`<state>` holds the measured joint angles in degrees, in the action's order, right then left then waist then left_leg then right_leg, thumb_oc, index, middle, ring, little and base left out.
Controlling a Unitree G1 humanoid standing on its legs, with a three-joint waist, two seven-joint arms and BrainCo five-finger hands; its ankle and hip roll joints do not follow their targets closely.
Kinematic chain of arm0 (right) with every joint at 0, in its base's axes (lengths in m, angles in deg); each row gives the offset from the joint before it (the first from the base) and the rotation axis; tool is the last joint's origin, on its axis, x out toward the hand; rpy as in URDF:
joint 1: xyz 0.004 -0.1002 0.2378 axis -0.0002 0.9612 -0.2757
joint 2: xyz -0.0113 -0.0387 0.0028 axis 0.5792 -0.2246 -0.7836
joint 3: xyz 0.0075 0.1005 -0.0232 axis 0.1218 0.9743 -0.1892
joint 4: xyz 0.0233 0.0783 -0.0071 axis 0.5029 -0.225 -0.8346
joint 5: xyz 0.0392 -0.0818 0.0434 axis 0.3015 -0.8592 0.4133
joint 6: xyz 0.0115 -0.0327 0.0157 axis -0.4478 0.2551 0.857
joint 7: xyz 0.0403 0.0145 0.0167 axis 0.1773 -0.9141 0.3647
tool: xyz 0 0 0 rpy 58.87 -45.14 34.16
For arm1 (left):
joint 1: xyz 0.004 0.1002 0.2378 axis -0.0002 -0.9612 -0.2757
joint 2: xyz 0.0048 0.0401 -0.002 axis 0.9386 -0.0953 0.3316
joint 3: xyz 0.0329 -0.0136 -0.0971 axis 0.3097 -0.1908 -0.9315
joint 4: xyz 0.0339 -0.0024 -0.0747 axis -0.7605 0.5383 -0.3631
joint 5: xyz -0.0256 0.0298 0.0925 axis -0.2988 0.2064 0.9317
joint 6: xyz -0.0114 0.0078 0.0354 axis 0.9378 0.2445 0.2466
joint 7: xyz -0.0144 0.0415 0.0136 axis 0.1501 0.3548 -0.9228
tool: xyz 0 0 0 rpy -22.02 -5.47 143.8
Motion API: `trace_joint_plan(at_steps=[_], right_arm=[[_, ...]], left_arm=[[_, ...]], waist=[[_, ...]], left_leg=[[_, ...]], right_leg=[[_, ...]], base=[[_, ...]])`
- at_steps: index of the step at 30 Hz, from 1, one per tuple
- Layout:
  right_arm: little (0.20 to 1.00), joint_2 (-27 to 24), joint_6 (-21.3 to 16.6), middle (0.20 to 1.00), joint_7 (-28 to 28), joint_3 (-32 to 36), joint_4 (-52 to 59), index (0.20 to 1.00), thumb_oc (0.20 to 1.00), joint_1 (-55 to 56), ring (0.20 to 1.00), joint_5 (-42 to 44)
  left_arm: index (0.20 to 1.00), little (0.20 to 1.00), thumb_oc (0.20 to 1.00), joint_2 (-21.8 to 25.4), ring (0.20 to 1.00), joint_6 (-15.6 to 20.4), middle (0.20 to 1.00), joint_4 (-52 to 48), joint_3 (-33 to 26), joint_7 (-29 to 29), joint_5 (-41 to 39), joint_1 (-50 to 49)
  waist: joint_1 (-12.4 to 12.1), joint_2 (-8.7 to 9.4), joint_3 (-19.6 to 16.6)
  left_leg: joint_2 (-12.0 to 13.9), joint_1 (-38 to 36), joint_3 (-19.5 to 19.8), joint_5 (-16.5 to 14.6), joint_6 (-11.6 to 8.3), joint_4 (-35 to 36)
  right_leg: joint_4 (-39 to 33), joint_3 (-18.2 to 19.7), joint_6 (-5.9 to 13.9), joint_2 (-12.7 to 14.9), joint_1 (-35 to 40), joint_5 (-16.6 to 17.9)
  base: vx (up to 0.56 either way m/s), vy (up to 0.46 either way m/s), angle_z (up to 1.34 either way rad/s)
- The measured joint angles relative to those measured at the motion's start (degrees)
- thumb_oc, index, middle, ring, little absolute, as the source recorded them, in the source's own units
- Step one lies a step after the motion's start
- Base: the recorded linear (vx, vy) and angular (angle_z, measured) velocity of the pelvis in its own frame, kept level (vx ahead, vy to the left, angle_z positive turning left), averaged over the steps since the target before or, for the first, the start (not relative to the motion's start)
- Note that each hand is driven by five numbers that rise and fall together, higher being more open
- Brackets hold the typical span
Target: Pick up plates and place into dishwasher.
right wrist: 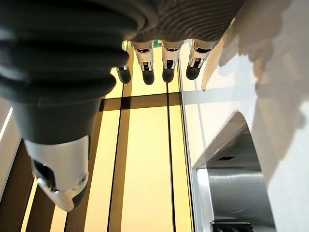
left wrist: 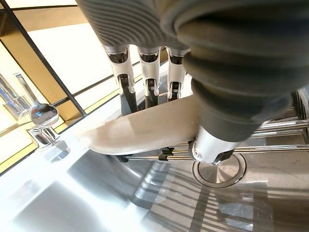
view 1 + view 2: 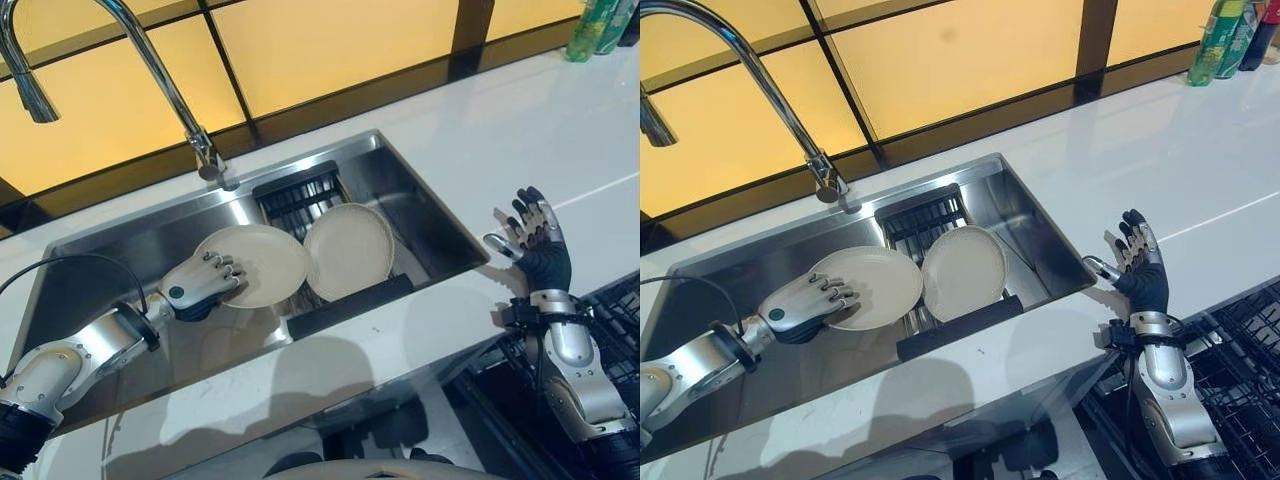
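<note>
The left hand (image 3: 200, 285) grips the left plate (image 3: 262, 262) in the sink (image 3: 420, 215), fingers over its rim, thumb under. The dishwasher rack (image 3: 1250, 350) lies far right, near the open, empty right hand (image 3: 535, 240).

left hand (image 3: 200, 285) fingers curled, right hand (image 3: 535, 240) raised, fingers straight
</note>
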<state>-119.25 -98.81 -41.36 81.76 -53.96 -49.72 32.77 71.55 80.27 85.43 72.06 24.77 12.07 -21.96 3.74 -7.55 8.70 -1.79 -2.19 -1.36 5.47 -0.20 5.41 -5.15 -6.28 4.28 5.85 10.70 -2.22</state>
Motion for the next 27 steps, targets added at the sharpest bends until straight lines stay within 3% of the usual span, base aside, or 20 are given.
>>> trace_joint_plan(at_steps=[12,17,21,27], right_arm=[[1.000,-0.12,0.01,1.000,1.13,0.01,-0.11,1.000,1.000,2.04,1.000,1.03],[1.000,-0.18,0.01,1.000,1.18,-0.25,0.06,1.000,1.000,2.77,1.000,-0.59],[1.000,-0.13,0.13,1.000,1.93,-1.20,3.27,1.000,1.000,2.49,1.000,-3.70],[1.000,-0.07,0.14,1.000,4.73,-2.60,7.86,1.000,1.000,-4.18,1.000,-6.64]], left_arm=[[0.200,0.200,0.200,0.59,0.200,-0.24,0.200,0.30,-0.34,-0.44,-1.03,-1.40],[0.200,0.200,0.200,0.51,0.200,-0.37,0.200,1.04,-2.69,-4.80,-10.00,-2.71],[0.200,0.200,0.200,-4.36,0.200,3.41,0.200,-1.75,-8.54,-8.60,-14.67,-3.40],[0.200,0.200,0.200,-7.45,0.200,8.37,0.200,-6.60,-8.71,-7.55,-18.56,-2.64]], waist=[[-0.51,1.36,-0.65],[-1.46,2.15,-0.79],[-3.13,3.12,-1.35],[-5.28,4.74,-2.26]], left_leg=[[-0.22,0.66,1.34,0.11,0.12,0.01],[-0.30,0.77,1.59,0.21,0.08,0.02],[-0.31,0.88,1.80,0.18,0.05,0.02],[-0.80,1.36,2.86,0.37,0.31,-0.05]], right_leg=[[0.00,-1.39,0.03,0.01,0.01,-0.11],[-0.01,-1.75,0.06,0.07,0.04,-0.10],[0.00,-2.04,0.06,0.05,0.05,-0.12],[0.00,-2.68,0.32,0.29,0.07,-0.36]], base=[[-0.01,0.019,0.06],[-0.02,-0.018,0.03],[-0.03,-0.045,0.04],[-0.04,-0.031,0.09]])
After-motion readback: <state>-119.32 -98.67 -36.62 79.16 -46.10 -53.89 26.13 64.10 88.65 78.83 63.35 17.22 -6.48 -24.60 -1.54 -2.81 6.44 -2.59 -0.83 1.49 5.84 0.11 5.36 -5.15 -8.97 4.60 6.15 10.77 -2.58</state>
